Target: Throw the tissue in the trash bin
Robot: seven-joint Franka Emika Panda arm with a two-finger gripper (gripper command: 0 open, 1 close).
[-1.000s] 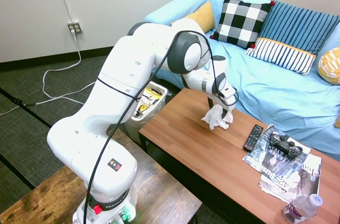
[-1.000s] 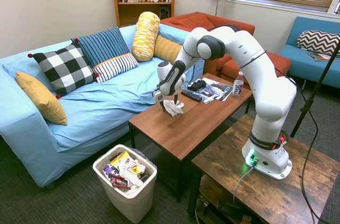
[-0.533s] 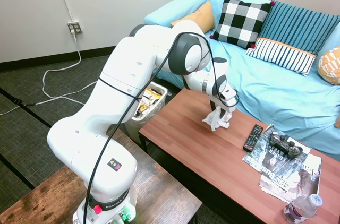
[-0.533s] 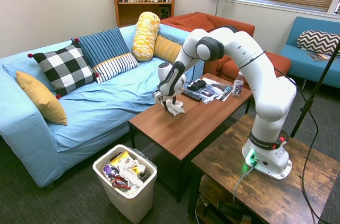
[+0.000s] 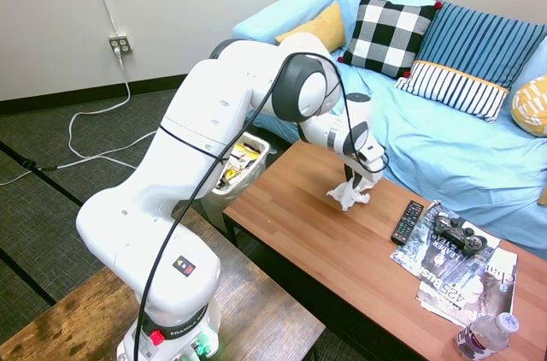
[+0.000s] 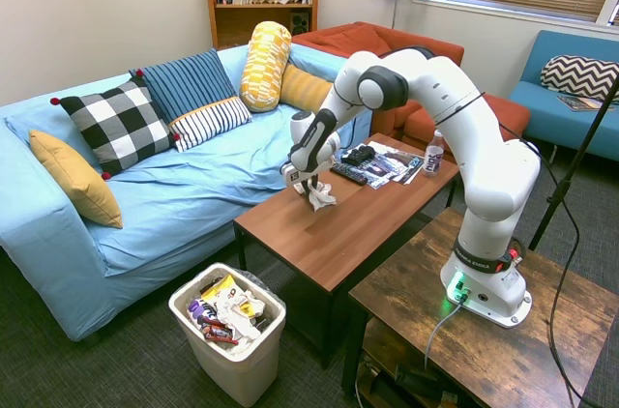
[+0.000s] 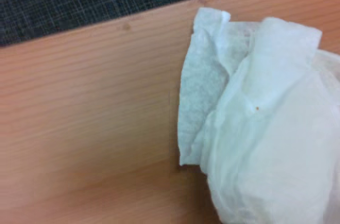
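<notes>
Crumpled white tissue [image 5: 349, 197] on wooden table [image 5: 299, 233].

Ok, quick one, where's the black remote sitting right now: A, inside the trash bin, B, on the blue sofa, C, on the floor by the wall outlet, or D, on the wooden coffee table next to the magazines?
D: the black remote lies on the wooden coffee table, right beside the magazines, between them and the tissue.
</notes>
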